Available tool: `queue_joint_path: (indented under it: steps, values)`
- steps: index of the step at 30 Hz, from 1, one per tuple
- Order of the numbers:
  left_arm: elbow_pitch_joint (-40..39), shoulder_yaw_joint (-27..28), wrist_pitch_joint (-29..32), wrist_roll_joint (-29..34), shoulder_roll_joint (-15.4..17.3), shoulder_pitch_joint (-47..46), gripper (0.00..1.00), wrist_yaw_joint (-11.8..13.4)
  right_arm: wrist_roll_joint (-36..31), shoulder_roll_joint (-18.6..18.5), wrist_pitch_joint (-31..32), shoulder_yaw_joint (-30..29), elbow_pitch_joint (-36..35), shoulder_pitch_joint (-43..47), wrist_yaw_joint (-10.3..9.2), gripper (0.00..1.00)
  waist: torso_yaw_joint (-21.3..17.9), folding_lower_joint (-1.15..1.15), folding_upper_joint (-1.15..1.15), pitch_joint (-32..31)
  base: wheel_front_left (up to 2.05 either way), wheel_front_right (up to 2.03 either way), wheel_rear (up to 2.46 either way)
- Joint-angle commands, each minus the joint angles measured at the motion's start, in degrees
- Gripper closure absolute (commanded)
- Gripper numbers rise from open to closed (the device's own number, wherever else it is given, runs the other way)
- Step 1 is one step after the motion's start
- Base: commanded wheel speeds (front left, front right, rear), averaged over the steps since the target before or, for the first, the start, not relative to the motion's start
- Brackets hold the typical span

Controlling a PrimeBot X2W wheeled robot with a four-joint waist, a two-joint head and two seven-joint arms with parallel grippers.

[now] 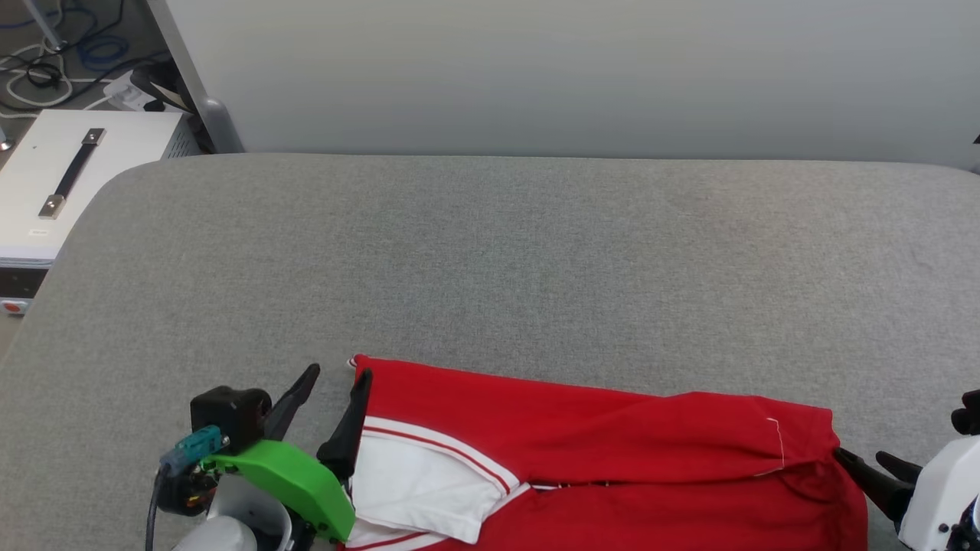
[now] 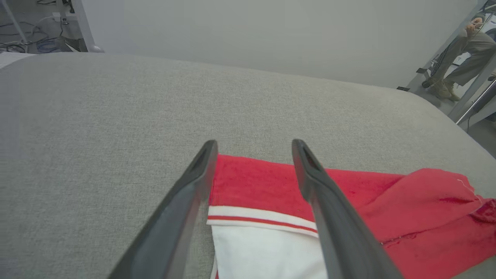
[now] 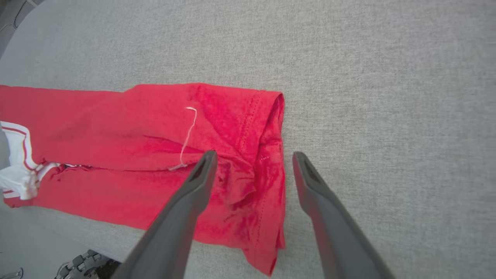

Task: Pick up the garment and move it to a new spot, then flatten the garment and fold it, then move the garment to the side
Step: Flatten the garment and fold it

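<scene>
The garment point(image 1: 597, 459) is a red shirt with a white sleeve and red-white trim, lying folded lengthwise along the near edge of the grey table point(image 1: 490, 252). My left gripper point(image 1: 337, 376) stands open at its left end, over the corner above the white sleeve point(image 2: 263, 248); the left wrist view has red cloth point(image 2: 255, 182) lying loose between the spread fingers. At the right end my right gripper point(image 1: 864, 455) is open too, its fingers straddling the hem point(image 3: 267, 182) without pinching it. Lettering and number are hidden by the fold.
A white box with a black handle point(image 1: 69, 172) stands off the table's left side, with cables point(image 1: 46, 69) on the floor behind. A pale wall point(image 1: 574, 76) backs the table. A seated person point(image 2: 461, 50) shows far right in the left wrist view.
</scene>
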Motion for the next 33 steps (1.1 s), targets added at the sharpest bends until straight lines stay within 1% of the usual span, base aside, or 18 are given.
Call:
queue_joint_path:
  steps: [1, 5, 9, 12, 16, 21, 24, 33]
  values:
    - [0.4, 0.3, -2.2, 2.0, 0.0, 0.0, 0.0, 0.4, -0.1, 1.6, 1.0, -1.4, 0.0, 0.7, -0.03, 0.0, 0.3, 0.0, 0.0, 0.6, 0.0, 0.0, 0.0]
    - [1.5, 0.7, -6.0, 7.7, 0.2, -0.9, 0.0, 0.9, 0.0, 5.2, 3.5, -6.2, 0.3, 0.8, -0.03, 0.0, 0.8, 0.0, 0.0, 1.5, 0.0, 0.0, 0.0]
    - [1.2, 3.1, -7.0, 12.1, -1.4, -0.8, 0.0, 0.9, -1.3, 7.9, 6.3, -10.2, 1.1, 0.8, -0.03, 0.0, 1.4, 0.0, 0.0, 2.6, 0.0, 0.0, 0.0]
    - [0.1, 5.0, -7.0, 16.9, -2.8, -0.3, 0.0, 0.1, -3.1, 9.4, 7.8, -13.1, 2.1, 0.5, -0.03, 0.0, 2.0, 0.0, 0.0, 3.8, 0.0, 0.0, 0.0]
    - [0.5, 7.6, -7.0, 19.3, -5.6, 1.0, 0.0, -1.8, -5.7, 11.0, 10.3, -16.0, 3.8, -0.1, -0.03, 0.0, 2.7, 0.0, 0.0, 5.4, 0.0, 0.0, 0.0]
    - [1.9, 10.2, -7.0, 21.5, -8.1, 1.2, 0.0, -4.4, -7.1, 13.2, 14.9, -17.2, 4.7, -0.2, -0.03, 0.0, 3.6, 0.0, 0.0, 6.9, 0.0, 0.0, 0.0]
    - [2.7, 11.9, -7.0, 22.7, -9.4, 1.1, 0.0, -5.8, -7.2, 14.7, 17.4, -16.4, 4.0, 0.0, -0.03, 0.0, 3.9, 0.0, 0.0, 7.5, 0.0, 0.0, 0.0]
    - [4.5, 15.9, -7.0, 25.6, -12.2, 1.2, 0.0, -9.2, -7.3, 17.9, 18.5, -13.2, 2.5, -0.3, -0.03, 0.0, 4.1, 0.0, 0.0, 8.2, 0.0, 0.0, 0.0]
